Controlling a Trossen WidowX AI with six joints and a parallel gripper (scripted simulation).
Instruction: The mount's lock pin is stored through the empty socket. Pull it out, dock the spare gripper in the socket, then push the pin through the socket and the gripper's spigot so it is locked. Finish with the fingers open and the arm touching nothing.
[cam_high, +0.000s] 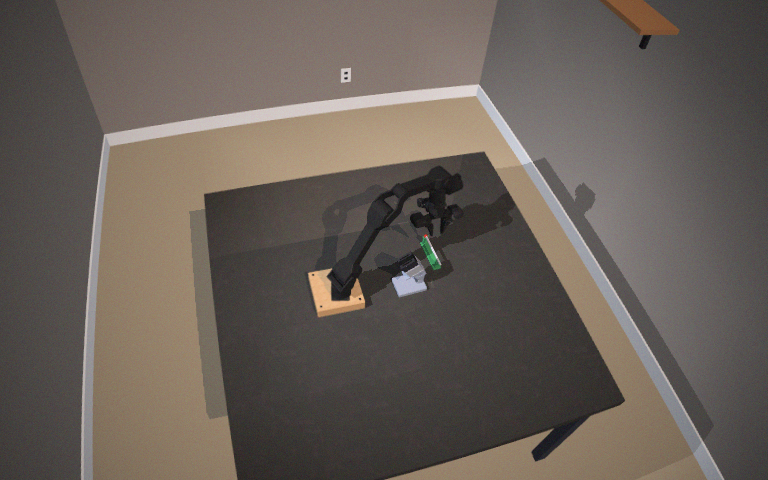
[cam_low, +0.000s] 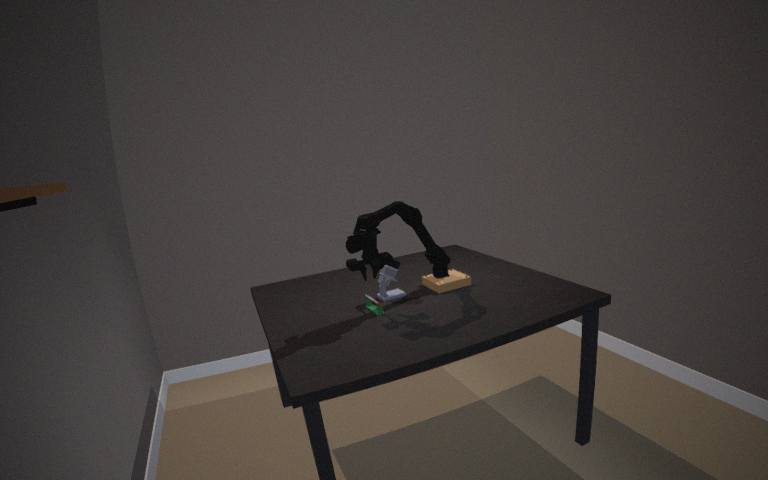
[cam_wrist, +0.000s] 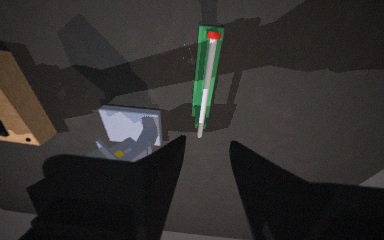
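Observation:
My gripper (cam_high: 436, 232) (cam_low: 369, 278) (cam_wrist: 207, 143) points down with its fingers partly open and nothing between them. It hangs above and just beyond the red-headed end of the lock pin in the top view. The pin (cam_high: 432, 250) (cam_wrist: 207, 75), a thin pale rod, lies along a green holder (cam_high: 428, 256) (cam_low: 374, 309) (cam_wrist: 200, 65) on the table. The pale grey mount (cam_high: 408, 286) (cam_low: 391, 295) (cam_wrist: 116, 126) stands beside the holder. The black spare gripper (cam_high: 407, 262) sits at the mount's upper end; how deep it sits cannot be told. The wrist view mostly hides it behind my left finger.
The arm's wooden base block (cam_high: 339, 308) (cam_low: 447, 283) (cam_wrist: 27, 107) stands on the other side of the mount from the green holder. The dark table (cam_high: 396, 384) (cam_low: 351, 350) carries everything. A wooden shelf (cam_high: 645, 19) (cam_low: 33, 190) is on the wall, far from the arm.

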